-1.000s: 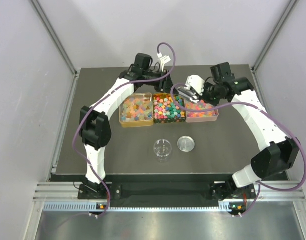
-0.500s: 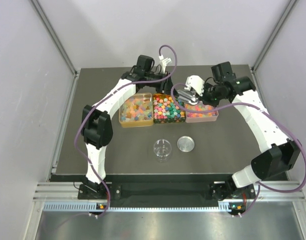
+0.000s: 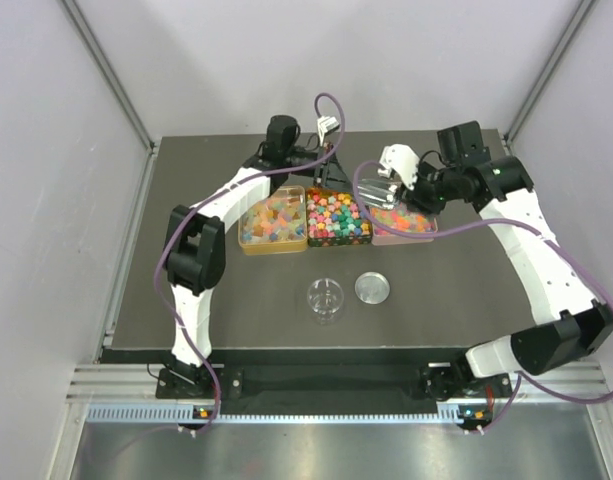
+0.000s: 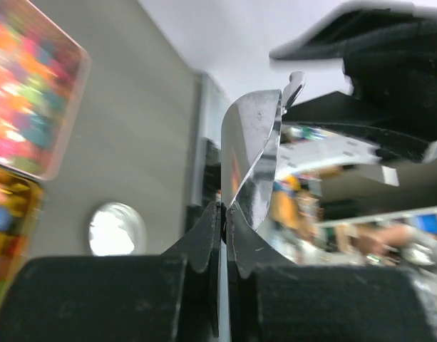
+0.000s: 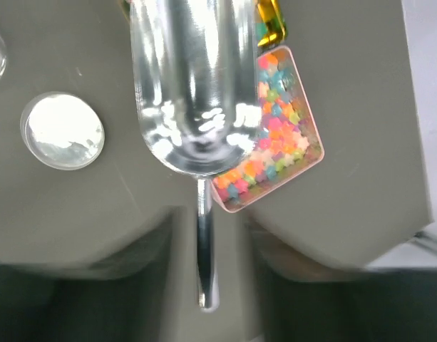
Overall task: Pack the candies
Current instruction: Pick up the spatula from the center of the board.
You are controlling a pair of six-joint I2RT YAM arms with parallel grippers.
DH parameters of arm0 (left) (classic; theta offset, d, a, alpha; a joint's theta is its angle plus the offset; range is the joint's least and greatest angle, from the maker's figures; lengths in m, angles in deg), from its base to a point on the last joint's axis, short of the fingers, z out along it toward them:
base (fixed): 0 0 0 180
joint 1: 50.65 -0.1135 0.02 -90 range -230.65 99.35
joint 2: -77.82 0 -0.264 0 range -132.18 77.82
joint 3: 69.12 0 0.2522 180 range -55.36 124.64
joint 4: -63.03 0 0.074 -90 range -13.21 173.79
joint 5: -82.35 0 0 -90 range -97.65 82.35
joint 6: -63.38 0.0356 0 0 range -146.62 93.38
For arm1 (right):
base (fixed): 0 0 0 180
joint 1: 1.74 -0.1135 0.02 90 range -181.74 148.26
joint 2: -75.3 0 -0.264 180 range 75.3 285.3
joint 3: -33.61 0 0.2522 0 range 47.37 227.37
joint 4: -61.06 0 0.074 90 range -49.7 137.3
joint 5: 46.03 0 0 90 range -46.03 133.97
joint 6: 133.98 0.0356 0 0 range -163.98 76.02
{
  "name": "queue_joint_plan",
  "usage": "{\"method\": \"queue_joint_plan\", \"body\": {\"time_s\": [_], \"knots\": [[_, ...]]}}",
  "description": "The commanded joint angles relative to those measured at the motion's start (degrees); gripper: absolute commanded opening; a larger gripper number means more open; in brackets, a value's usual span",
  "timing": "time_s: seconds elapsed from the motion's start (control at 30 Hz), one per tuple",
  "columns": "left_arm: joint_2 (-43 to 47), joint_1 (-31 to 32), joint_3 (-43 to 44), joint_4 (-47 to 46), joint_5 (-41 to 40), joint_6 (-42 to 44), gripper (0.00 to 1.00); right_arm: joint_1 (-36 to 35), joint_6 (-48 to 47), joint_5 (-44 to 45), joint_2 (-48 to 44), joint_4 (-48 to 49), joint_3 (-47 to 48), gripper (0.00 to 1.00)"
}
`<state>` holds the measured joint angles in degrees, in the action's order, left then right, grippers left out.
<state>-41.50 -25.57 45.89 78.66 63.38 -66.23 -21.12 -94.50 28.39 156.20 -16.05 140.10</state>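
Observation:
Candies fill three trays side by side: a yellow tray [image 3: 273,220], a dark middle tray [image 3: 337,218] and a pink tray [image 3: 403,222], whose star-shaped pieces [image 5: 282,135] show in the right wrist view. A silver scoop [image 5: 189,85] hangs over the trays, and I see no candies in its bowl. My left gripper [image 4: 224,214] is shut on the scoop's thin front rim [image 4: 254,157]. My right gripper [image 5: 207,285] is open, and the scoop's handle [image 5: 206,242] runs between its fingers with a gap on each side. In the top view both grippers meet over the back edge of the trays, left [image 3: 344,174] and right [image 3: 388,180].
A small clear glass jar [image 3: 325,298] stands in front of the trays, with its round silver lid [image 3: 373,288] lying flat beside it on the dark table. The lid [image 5: 63,130] also shows left of the scoop in the right wrist view. Grey walls stand on both sides.
My left gripper has closed on the scoop's rim. My right gripper has opened off the handle, and the right arm has drawn back a little to the right.

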Motion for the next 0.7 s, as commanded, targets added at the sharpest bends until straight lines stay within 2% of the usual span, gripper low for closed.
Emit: {"method": "queue_joint_plan", "body": {"time_s": [0.0, 0.07, 0.1, 0.13, 0.17, 0.2, 0.23, 0.27, 0.43, 0.53, 0.67], "knots": [[1.6, -2.7, -3.5, -29.1, 17.3, -28.5, 0.00, 1.2, 4.6, -5.2, -5.7, 3.6, 3.4, 0.66], [0.2, -2.9, 0.2, -28.8, 23.7, -33.0, 0.00, 2.7, 8.6, -10.5, -7.7, 5.2, 4.0, 0.78], [0.1, -3.7, 1.6, -25.5, 24.2, -30.4, 0.00, 4.2, 9.3, -13.1, -10.3, 6.2, 2.8, 0.80], [0.5, -4.2, 3.1, -12.5, 24.2, -25.2, 0.00, 4.7, 9.6, -17.5, -12.0, 9.2, 1.2, 0.80], [0.2, -4.9, 7.9, -4.5, 24.4, -19.6, 0.00, 4.9, 10.6, -18.7, -13.9, 11.7, -0.9, 0.80], [-0.5, -5.6, 9.3, -2.2, 24.4, -16.7, 0.00, 4.9, 11.8, -19.1, -17.9, 14.9, -5.8, 0.80], [-1.3, -5.9, 9.9, -2.1, 24.4, -17.2, 0.00, 5.0, 14.1, -19.1, -19.5, 20.8, -7.9, 0.81], [-1.5, -6.2, 10.4, -2.1, 24.4, -17.3, 0.00, 5.0, 15.1, -19.1, -21.0, 22.6, -9.2, 0.81], [-1.5, -6.3, 10.5, -2.1, 24.4, -18.7, 0.00, 5.0, 19.4, -24.4, -18.2, 24.3, -7.1, 0.76], [-0.7, -6.3, 9.1, -2.1, 24.4, -19.4, 0.00, 5.1, 21.8, -25.1, -19.0, 30.6, -9.8, 0.74], [0.1, -6.2, 8.2, -2.1, 24.3, -19.7, 0.00, 5.5, 20.2, -27.3, -16.1, 30.7, -9.4, 0.71]]}}
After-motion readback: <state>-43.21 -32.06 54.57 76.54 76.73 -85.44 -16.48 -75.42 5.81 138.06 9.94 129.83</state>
